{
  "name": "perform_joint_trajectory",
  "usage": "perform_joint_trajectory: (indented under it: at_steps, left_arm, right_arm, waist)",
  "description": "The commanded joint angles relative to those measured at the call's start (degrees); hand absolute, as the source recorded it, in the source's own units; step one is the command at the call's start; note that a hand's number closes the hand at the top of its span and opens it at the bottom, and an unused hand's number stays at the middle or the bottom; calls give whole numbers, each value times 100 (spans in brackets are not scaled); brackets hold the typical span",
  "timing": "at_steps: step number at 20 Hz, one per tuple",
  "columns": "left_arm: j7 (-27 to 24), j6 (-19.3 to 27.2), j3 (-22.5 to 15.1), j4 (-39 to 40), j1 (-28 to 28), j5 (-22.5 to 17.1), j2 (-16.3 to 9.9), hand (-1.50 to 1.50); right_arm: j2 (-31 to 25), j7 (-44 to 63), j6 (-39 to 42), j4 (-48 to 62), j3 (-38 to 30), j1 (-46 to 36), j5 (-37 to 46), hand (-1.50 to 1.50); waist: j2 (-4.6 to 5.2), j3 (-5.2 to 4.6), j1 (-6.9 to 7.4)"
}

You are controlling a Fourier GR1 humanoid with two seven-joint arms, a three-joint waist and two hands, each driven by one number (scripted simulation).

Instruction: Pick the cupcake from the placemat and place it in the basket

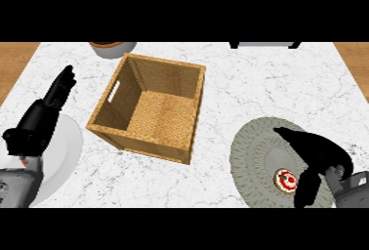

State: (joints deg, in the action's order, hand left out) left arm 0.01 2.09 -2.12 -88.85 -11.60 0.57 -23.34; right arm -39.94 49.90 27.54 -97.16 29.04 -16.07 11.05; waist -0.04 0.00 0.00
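Since the cupcake (285,180) sits low on the grey round placemat (256,146), near its lower right part, it looks small and light, likely soft on top with a red-and-white swirl, so I'd judge it squashable; best taken at the sides of the base, not pressed from above. The right hand (317,151) hangs over the placemat, fingers spread fairly wide and curved downward, reaching toward upper left, thumb dropping just beside the cupcake on its right; contact unclear, nothing held. The woven basket (189,90) stands open well to the left of the placemat, on the marble counter (274,83). The left hand (43,114) rests at the left edge, fingers straight, over a white plate (66,146), holding nothing.
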Motion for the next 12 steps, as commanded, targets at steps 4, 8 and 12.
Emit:
perform_joint_trajectory:
  at_steps: [4, 8, 12]
  left_arm:
    - [35, -259, 227, 58, -180, 73, 156, 0]
    - [245, -366, 234, -193, -3, 231, 317, 0]
    - [268, -386, 293, -8, -128, 462, 373, 0]
  right_arm:
    - [435, -401, -239, -24, -85, 683, 1061, -150]
    - [690, -162, 218, -244, -511, 795, 1041, -150]
    - [925, -780, 39, 235, -489, 1025, 1561, -150]
  waist:
    - [2, 1, -22]
    - [-1, 0, -12]
    - [3, 1, -10]
